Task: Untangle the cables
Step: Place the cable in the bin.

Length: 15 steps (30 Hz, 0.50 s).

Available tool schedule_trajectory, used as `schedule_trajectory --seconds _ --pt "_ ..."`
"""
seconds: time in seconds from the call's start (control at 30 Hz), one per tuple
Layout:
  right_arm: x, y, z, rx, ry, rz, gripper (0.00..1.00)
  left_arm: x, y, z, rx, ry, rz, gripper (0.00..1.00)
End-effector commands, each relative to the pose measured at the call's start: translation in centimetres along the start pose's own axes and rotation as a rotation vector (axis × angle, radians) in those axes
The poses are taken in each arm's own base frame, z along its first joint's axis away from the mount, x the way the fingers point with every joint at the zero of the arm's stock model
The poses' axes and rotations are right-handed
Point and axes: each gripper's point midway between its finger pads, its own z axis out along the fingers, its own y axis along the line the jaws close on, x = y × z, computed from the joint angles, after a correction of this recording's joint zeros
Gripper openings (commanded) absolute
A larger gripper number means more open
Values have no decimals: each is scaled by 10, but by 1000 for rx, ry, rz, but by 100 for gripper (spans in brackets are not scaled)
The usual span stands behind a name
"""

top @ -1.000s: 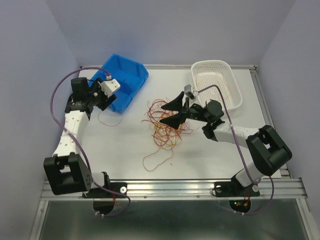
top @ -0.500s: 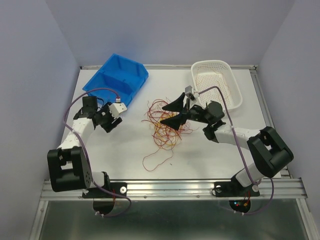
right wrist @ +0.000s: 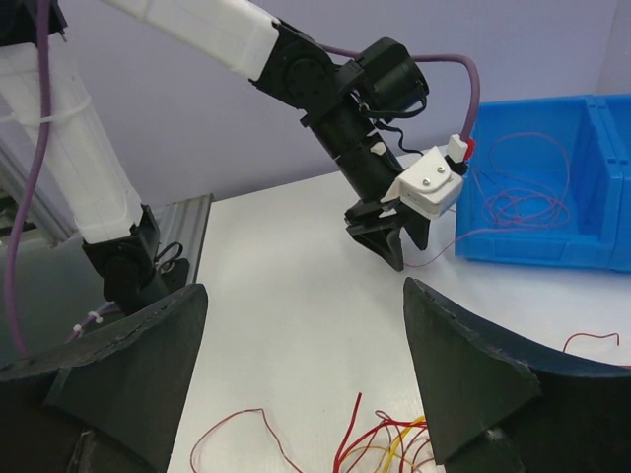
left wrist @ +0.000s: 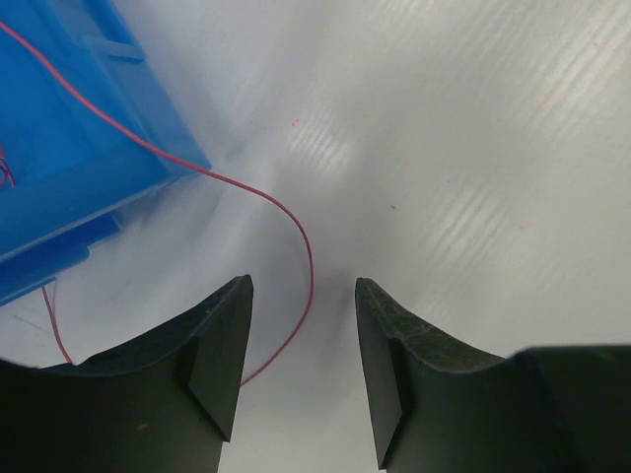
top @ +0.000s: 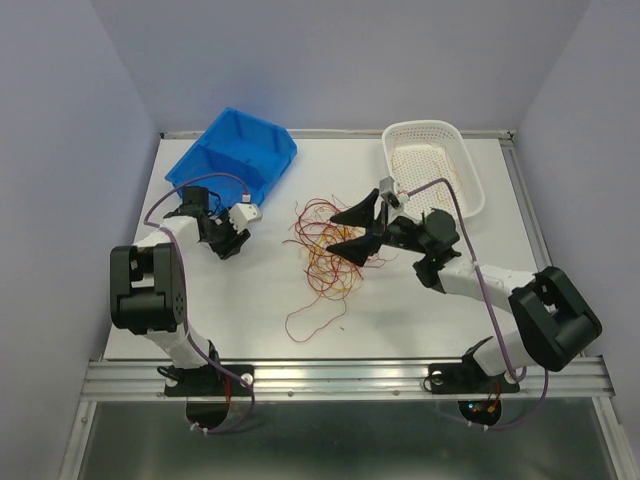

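Just near of the blue bin (top: 278,152): left pincer (left wrist: 304,296) partly open, straddling a lone red strand (left wrist: 308,246) trailing onto the counter (top: 420,300). Right pincer (top: 350,231) wide, empty, over the cables (top: 322,262) mid-counter. Likely step: bagging that stray. Next: pinch, lift into bin.

Centre of table (top: 400,312): cables (top: 325,250) in a heap. bin (top: 272,168) at their 10 o'clock, basket (top: 424,126) at 2 o'clock. left gripper (top: 228,244) at 9 o'clock, just before the bin; lone strand (left wrist: 286,212) runs from bin onto table beneath it. right gripper (top: 352,230) over heap's middle.
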Motion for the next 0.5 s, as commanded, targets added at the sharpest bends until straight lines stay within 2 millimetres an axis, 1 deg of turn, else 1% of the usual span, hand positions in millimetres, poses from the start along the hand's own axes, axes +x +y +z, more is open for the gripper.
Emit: schedule_trajectory --seconds 0.0,0.07,0.1,0.13,0.17,0.3,0.37,0.4,0.47 --pt "-7 7 -5 -1 -22 -39 86 -11 15 5 -22 -18 -5 55" --pt "-8 9 -5 -5 -23 -46 86 -11 21 7 -45 -20 -11 53" --pt "-9 9 -6 -4 -24 -47 86 -9 22 9 -49 -13 -15 51" --pt "-9 10 -6 -7 -24 -48 86 -8 22 10 -48 -12 -20 49" --pt "-9 10 -6 -6 -22 -48 86 -5 22 13 -44 -3 -27 44" --pt "-10 12 -7 -8 -23 -53 86 -2 18 16 -41 8 -30 36" --pt "-9 12 -8 -4 -21 -53 86 -2 12 18 -29 12 -26 27" --pt "-10 11 -8 -3 -22 -53 85 -1 9 19 -24 15 -24 18" --pt "-8 10 -8 -1 -19 -49 86 -2 4 19 -10 13 -18 11"
